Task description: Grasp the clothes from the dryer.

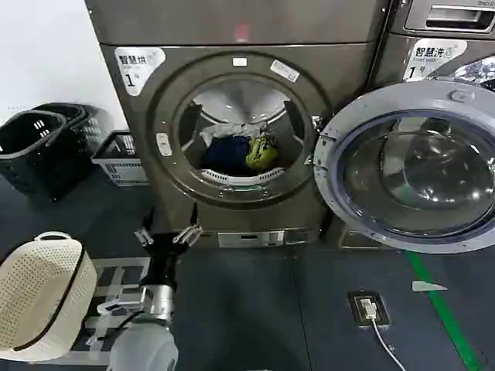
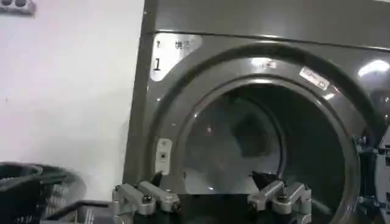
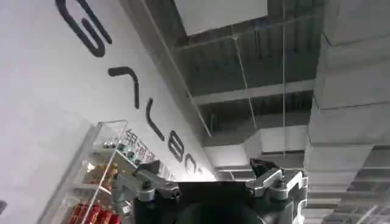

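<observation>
The dryer [image 1: 240,131] stands with its door [image 1: 410,166] swung wide to the robot's right, the round opening bare. Inside the drum lie the clothes [image 1: 240,147] — a pale grey piece on top, a dark blue one below it, a yellow-green one at the right, all heaped low at the front lip of the drum.

The left gripper [image 1: 168,235] hangs in front of the machine, below the opening and toward its left edge, well short of the clothes. Its fingers [image 1: 188,232] are spread wide and hold nothing; in the left wrist view they [image 2: 149,198] frame the lower part of the porthole, pointing into it.

The right gripper [image 3: 213,182] is raised and aimed up at the ceiling, fingers spread apart and empty — nowhere near the dryer
</observation>
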Tool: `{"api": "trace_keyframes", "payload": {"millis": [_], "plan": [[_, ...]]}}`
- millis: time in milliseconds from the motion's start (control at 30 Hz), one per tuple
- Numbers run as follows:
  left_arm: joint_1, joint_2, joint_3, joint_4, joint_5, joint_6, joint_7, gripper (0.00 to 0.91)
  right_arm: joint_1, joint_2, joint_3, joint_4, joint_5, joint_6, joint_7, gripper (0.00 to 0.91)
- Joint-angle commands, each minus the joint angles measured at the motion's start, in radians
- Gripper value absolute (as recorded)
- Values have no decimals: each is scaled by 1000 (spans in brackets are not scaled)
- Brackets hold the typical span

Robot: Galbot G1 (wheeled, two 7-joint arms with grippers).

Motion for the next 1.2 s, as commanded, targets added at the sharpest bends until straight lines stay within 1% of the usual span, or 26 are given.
{"api": "trace_keyframes", "payload": {"millis": [33, 233, 667, 1133, 1200], "plan": [[-12, -5, 1, 0, 6, 3, 5, 907, 7, 0, -20, 2, -15, 23, -23, 907], [-16, 7, -1, -6, 2, 5, 15, 907, 11, 15, -24, 13, -8, 33, -15, 907], [-70, -15, -5, 28, -9, 14, -10, 907, -8, 10, 3, 5, 4, 33, -19, 907], [-60, -12, -11, 23, -7, 15, -7, 907, -18, 13, 15, 5, 21, 33, -23, 907], [-60, -14, -13, 24, -7, 15, -6, 907, -18, 13, 12, 3, 24, 45, -28, 907]]}}
